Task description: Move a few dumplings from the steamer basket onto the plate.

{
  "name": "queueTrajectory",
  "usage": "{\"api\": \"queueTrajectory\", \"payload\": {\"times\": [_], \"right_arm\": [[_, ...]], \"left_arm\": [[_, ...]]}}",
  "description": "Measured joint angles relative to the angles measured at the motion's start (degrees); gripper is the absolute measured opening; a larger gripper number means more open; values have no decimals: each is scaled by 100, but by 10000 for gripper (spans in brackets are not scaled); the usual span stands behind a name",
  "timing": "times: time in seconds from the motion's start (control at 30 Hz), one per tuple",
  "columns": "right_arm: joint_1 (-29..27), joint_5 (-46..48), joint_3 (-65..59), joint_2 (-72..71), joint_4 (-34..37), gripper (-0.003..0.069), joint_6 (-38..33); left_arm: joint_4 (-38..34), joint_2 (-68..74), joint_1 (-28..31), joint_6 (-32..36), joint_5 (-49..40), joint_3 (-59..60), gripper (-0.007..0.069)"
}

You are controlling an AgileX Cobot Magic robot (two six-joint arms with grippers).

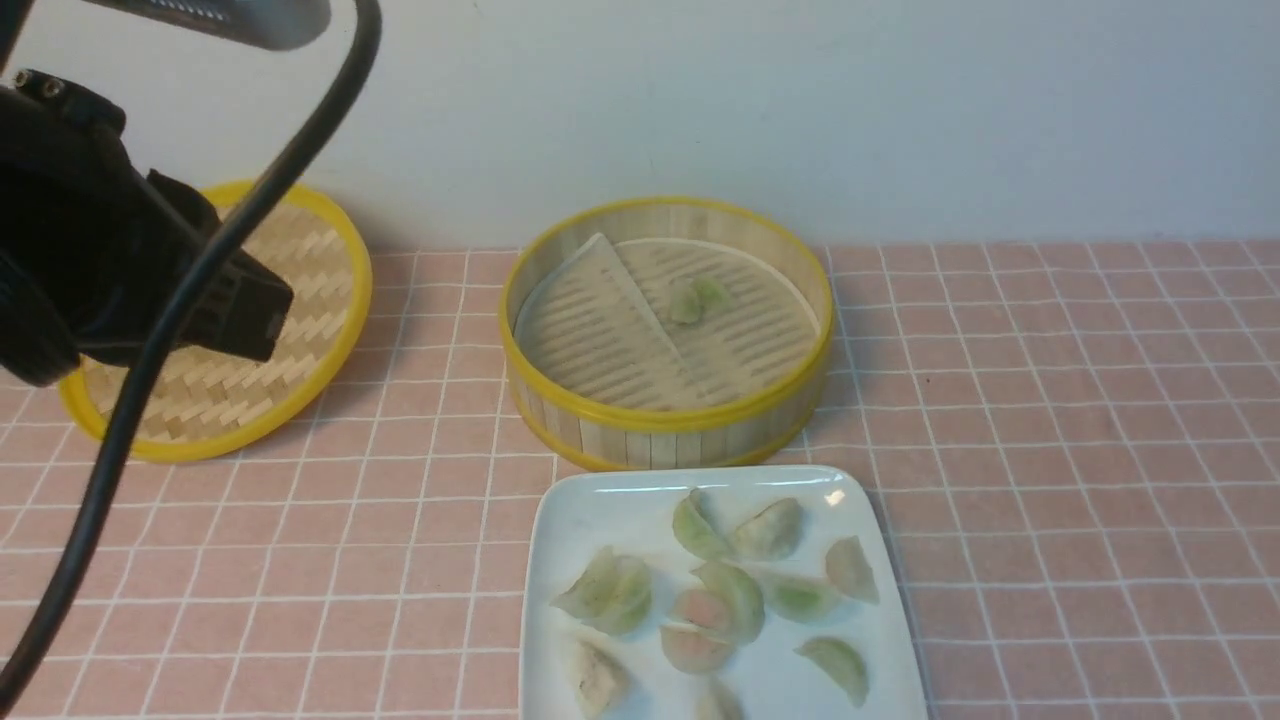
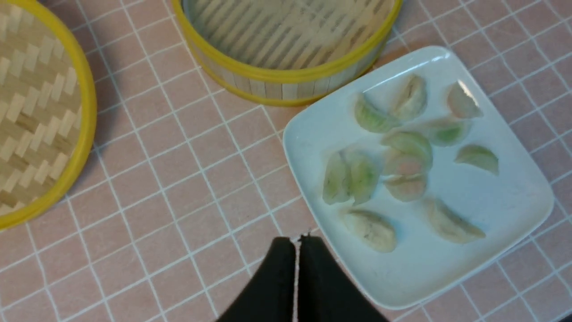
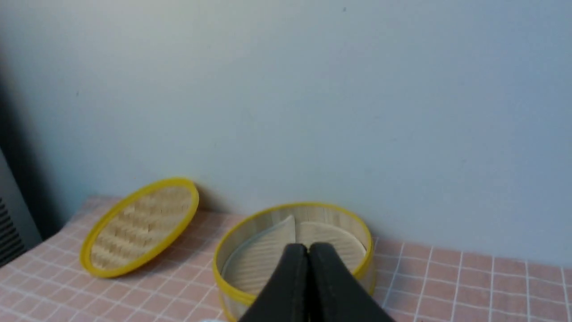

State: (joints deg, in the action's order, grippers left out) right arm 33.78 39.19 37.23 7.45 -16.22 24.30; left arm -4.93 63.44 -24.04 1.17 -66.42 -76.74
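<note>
A: Where are the dumplings (image 1: 735,600) now?

B: About a dozen of them lie on the plate (image 1: 570,520). The plate stands directly in front of the steamer basket (image 1: 665,420), on its near side, almost touching its wall. Some dumplings overlap each other, and others lie alone.

A: Is anything inside the basket?

B: Yes, there is one small pale green heap close to its middle, a little toward the far wall. I cannot tell if it is one dumpling or two that touch. On the basket's left side, part of the pale liner (image 1: 600,330) is lifted at a tilt.

A: And the left gripper (image 2: 297,241)?

B: Its two fingers are pressed together with nothing between them. It hangs over the checked cloth (image 1: 1050,400) on the near-left side of the basket, well to the left of the plate.

A: The right gripper (image 3: 307,248)?

B: Its fingers are also pressed together and hold nothing. It is raised on the near side of the basket and points toward it.

A: Where is the lid (image 1: 215,400)?

B: It leans against the wall to the left of the basket, apart from it.
</note>
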Motion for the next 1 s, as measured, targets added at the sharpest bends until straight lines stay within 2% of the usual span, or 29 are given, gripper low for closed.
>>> {"api": "queueTrajectory", "payload": {"times": [0.17, 0.33, 0.5, 0.7, 1.0], "right_arm": [[0, -189, -754, -814, -596, -13, 711], [0, -282, -1013, -839, -1001, -13, 904], [0, -360, -1035, -839, -1083, -13, 912], [0, -354, -1085, -839, -1088, -13, 912], [0, -354, -1085, -839, -1099, -14, 912]], "left_arm": [[-116, 0, 0, 13, 201, 0, -6], [-166, -200, 0, 176, 299, 52, -6], [-80, -1395, 0, 125, 944, 777, -6], [38, -3417, 0, 49, 2403, 2349, -6], [45, -5224, 0, 44, 2635, 3646, -6]]}}
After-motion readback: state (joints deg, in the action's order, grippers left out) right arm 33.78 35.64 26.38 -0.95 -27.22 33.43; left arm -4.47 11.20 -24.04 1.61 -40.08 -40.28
